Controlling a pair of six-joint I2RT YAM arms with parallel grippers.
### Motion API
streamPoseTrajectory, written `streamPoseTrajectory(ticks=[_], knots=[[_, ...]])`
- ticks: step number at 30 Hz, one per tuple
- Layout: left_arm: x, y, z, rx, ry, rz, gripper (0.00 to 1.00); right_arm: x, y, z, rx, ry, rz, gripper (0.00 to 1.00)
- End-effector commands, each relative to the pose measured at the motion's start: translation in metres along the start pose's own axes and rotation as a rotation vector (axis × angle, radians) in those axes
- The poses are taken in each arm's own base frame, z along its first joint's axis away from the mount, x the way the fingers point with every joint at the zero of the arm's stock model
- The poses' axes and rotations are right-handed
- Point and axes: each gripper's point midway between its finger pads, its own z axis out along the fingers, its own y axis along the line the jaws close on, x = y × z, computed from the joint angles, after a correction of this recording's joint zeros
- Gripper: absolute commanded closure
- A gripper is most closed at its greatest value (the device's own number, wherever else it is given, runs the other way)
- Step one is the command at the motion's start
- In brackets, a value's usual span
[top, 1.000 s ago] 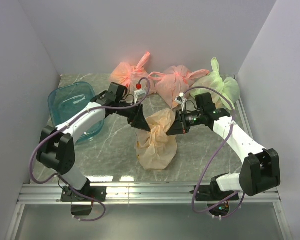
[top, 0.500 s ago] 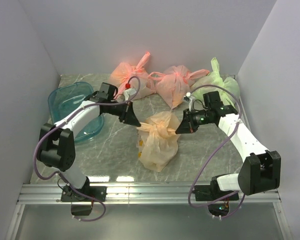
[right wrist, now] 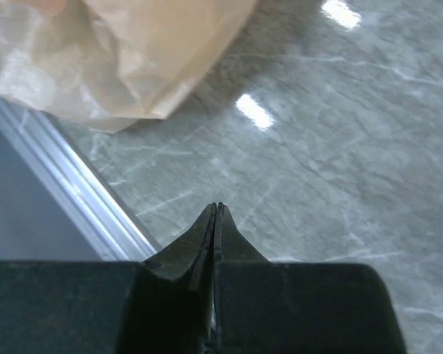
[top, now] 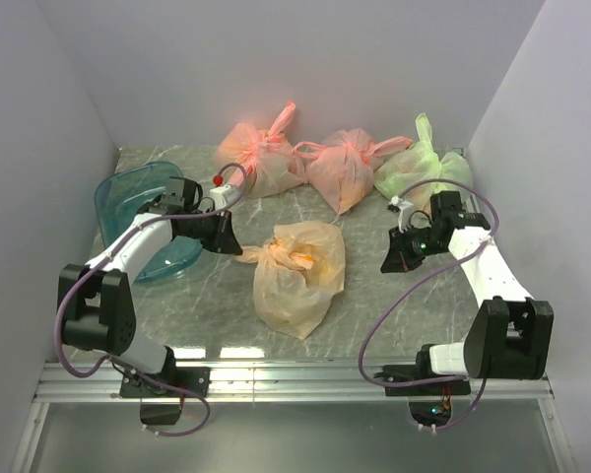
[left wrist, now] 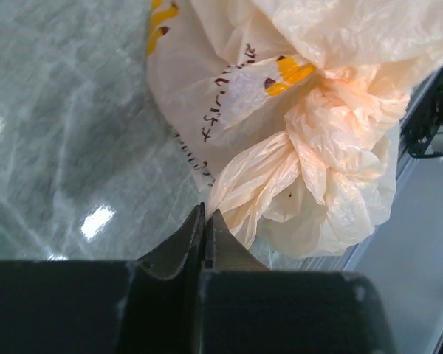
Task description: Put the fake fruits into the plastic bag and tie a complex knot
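The plastic bag (top: 294,281), pale orange with yellow banana prints, lies on the table between the arms, its top bunched into a knot (top: 276,253). The fake fruits are hidden inside it; only a faint orange shape shows through. In the left wrist view the knot (left wrist: 321,140) sits just beyond my left gripper (left wrist: 205,212), which is shut on the end of the bag's tail. From above, the left gripper (top: 236,248) is at the end of the bag's left tail. My right gripper (top: 386,266) is shut and empty, well apart to the bag's right. In the right wrist view it (right wrist: 216,207) hovers over bare table, the bag (right wrist: 118,59) at upper left.
A teal plastic basin (top: 128,187) stands at the left under the left arm. Two salmon knotted bags (top: 259,150) (top: 343,166) and a light green bag (top: 426,166) lie along the back wall. A metal rail (top: 295,370) runs along the near edge.
Both grippers have drawn apart outward from the bag's top. The left gripper has shut. The bag now lies on the table, knotted, its left tail still held by the left gripper.
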Motion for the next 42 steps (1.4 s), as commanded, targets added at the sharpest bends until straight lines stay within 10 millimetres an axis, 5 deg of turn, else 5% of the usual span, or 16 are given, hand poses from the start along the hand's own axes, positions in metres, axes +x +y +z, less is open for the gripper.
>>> streamPoseTrajectory(ticks=[1, 2, 5, 7, 12, 13, 16, 26, 30, 42], knots=[[-0.021, -0.027, -0.004, 0.069, -0.055, 0.142, 0.96, -0.026, 0.022, -0.002, -0.096, -0.033, -0.043, 0.96], [-0.021, -0.03, -0.001, 0.084, -0.046, 0.152, 0.89, -0.039, 0.032, -0.002, -0.12, -0.049, -0.064, 0.78], [-0.026, -0.04, 0.001, 0.116, -0.055, 0.157, 0.69, -0.068, 0.052, 0.004, -0.134, -0.115, -0.066, 0.48], [-0.028, -0.045, -0.001, 0.135, -0.067, 0.153, 0.54, -0.077, 0.072, 0.015, -0.133, -0.116, -0.119, 0.38], [-0.049, -0.053, -0.017, 0.108, -0.15, 0.225, 0.25, -0.075, 0.091, 0.044, -0.108, -0.065, -0.241, 0.32], [-0.052, -0.054, -0.021, 0.102, -0.165, 0.237, 0.12, -0.079, 0.089, 0.049, -0.085, -0.066, -0.263, 0.26], [-0.062, -0.055, -0.037, 0.088, -0.215, 0.272, 0.01, -0.082, 0.097, 0.059, -0.088, -0.057, -0.319, 0.26], [-0.079, -0.044, -0.06, 0.036, -0.287, 0.272, 0.01, -0.085, 0.105, 0.095, -0.086, -0.009, -0.45, 0.25], [-0.072, -0.034, -0.06, 0.045, -0.246, 0.269, 0.01, -0.084, 0.107, 0.106, -0.095, 0.005, -0.476, 0.3], [-0.039, -0.019, -0.05, 0.046, -0.153, 0.494, 0.01, -0.083, 0.105, 0.103, -0.08, -0.002, -0.519, 1.0]])
